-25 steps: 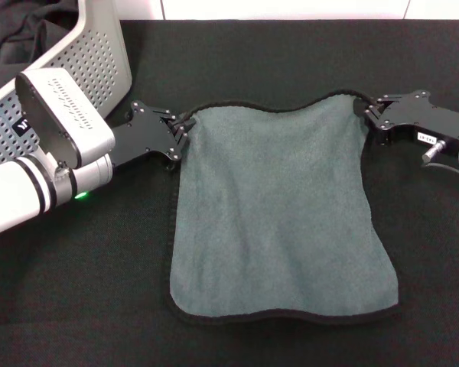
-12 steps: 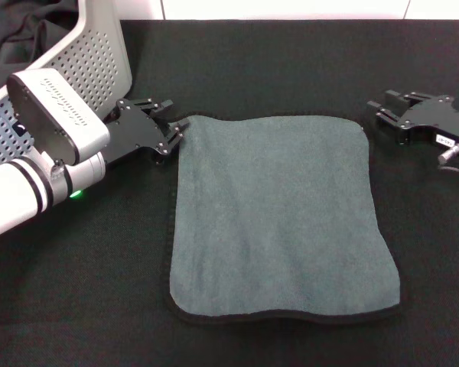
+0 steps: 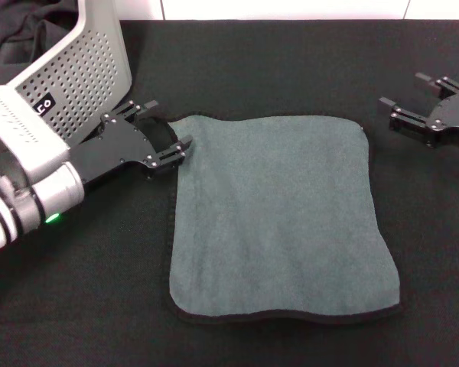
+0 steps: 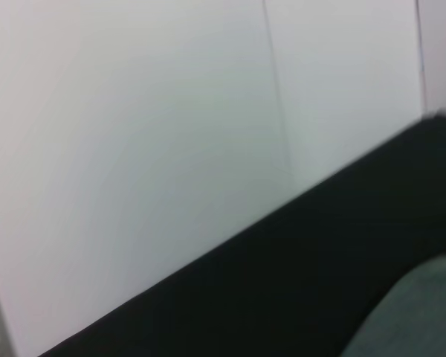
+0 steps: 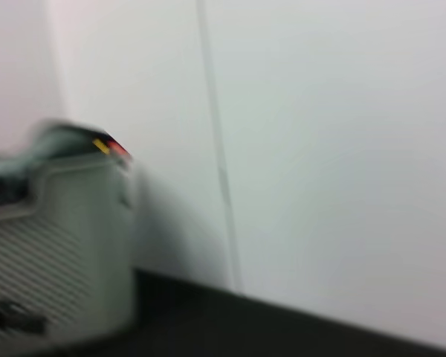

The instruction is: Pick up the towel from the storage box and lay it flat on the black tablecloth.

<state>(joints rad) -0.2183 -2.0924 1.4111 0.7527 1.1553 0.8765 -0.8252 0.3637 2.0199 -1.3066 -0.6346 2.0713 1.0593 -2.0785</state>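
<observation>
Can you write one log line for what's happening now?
fuzzy grey-green towel: flat on black tablecloth | left gripper: open | right gripper: open

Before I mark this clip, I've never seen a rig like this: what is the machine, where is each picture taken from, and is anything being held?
It is a robot with two arms, each ending in a gripper. The wide picture comes from its head, looking down; the other two come from cameras on its wrists and mostly show a white wall. A grey-green towel lies spread flat on the black tablecloth. The perforated storage box stands at the robot's left. The left gripper is open beside the towel's far left corner; the right gripper is open, off to the towel's right. Neither holds anything.
</observation>
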